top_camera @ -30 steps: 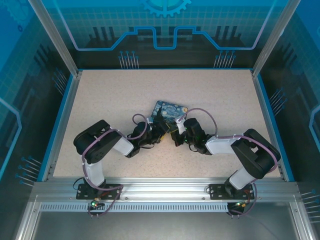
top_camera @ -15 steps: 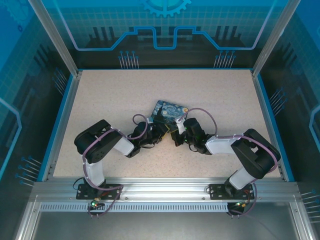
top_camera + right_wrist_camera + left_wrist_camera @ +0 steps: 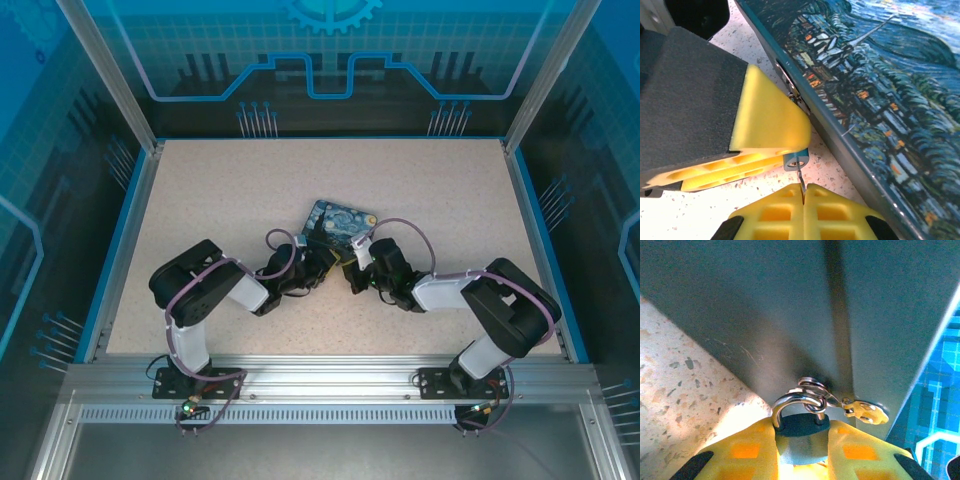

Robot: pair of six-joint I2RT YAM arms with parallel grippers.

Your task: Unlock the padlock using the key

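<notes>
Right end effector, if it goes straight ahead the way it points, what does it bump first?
Probably the padlock: the key pinched in the right end effector points at its keyhole end, tip right there.

A swirl-painted blue tin (image 3: pixel 338 220) lies on the speckled table (image 3: pixel 250 190).

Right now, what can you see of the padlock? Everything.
The padlock is small, with a rounded dark teal-grey body and a shiny silver shackle, both legs seemingly seated. The shackle links through a metal ring on the painted tin. The yellow fingers of the left gripper clamp its body. Its keyhole end faces the right gripper, whose key meets the keyhole.
</notes>
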